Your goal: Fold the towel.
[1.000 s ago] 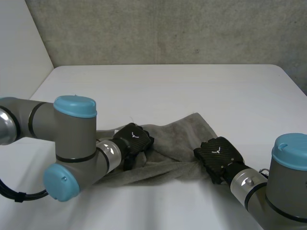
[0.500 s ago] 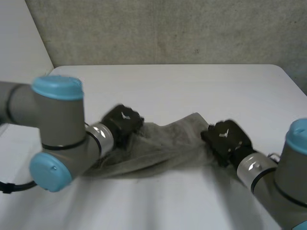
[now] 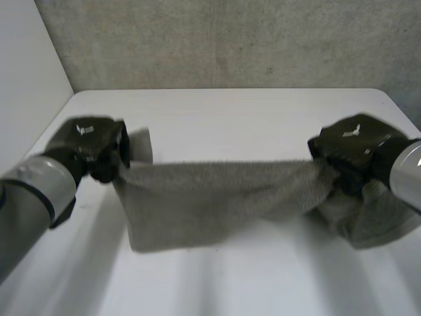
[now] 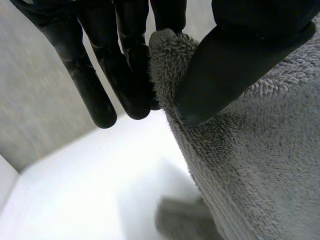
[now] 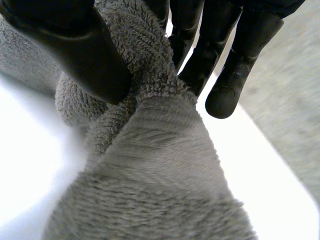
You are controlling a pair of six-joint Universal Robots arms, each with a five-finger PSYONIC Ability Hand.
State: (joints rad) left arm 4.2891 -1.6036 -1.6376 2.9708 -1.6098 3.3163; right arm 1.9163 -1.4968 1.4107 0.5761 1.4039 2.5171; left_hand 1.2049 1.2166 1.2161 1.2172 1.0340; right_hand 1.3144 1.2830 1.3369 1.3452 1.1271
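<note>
– Where is the fluffy grey towel (image 3: 210, 197) hanging?
– Over the flat white table (image 3: 250, 115), by the rough grey wall (image 3: 230, 39). The black left hand (image 3: 89, 145) and black right hand (image 3: 352, 148) are pinching its ends.

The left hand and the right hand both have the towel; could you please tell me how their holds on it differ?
The left hand pinches a thin edge of the towel; the right hand pinches a thicker, gathered bunch. Past the left hand only a small flap sticks out; past the right hand a large lump hangs down. Both pinch it between thumb and fingers, with the towel stretched between them.
</note>
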